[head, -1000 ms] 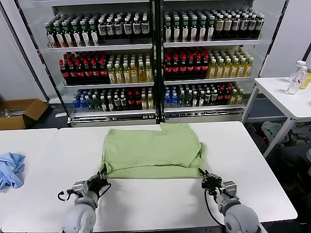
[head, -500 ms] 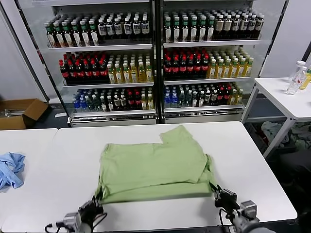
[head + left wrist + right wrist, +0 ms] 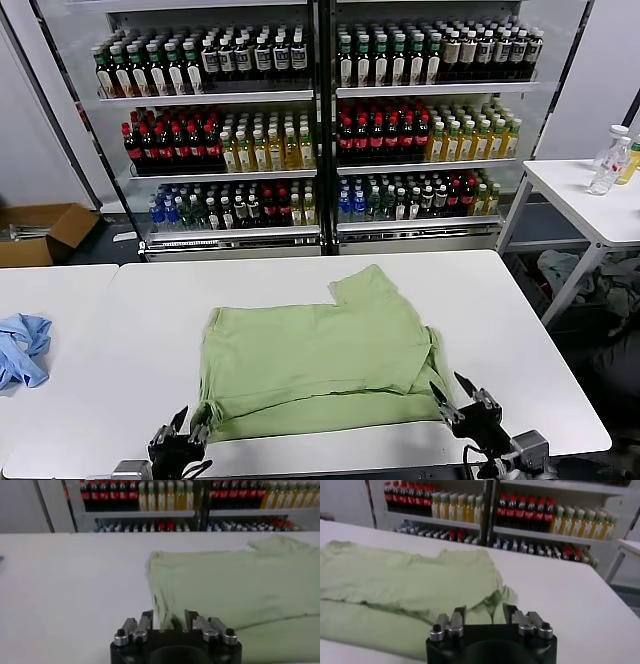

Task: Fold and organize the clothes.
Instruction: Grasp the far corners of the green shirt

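The left gripper [image 3: 183,428] is held with its fingers apart just off the shirt's [image 3: 315,362] near left corner, nothing being clasped. The right gripper [image 3: 455,399] is likewise spread open just off the shirt's near right corner. The shirt is laid folded and flat on the white counter [image 3: 520,330], with a sleeve projecting from its far edge.

Soft matt cloth shirt [image 3: 318,362], faintly creased; smooth white table [image 3: 520,340]; black end effector [image 3: 168,625], metal screws
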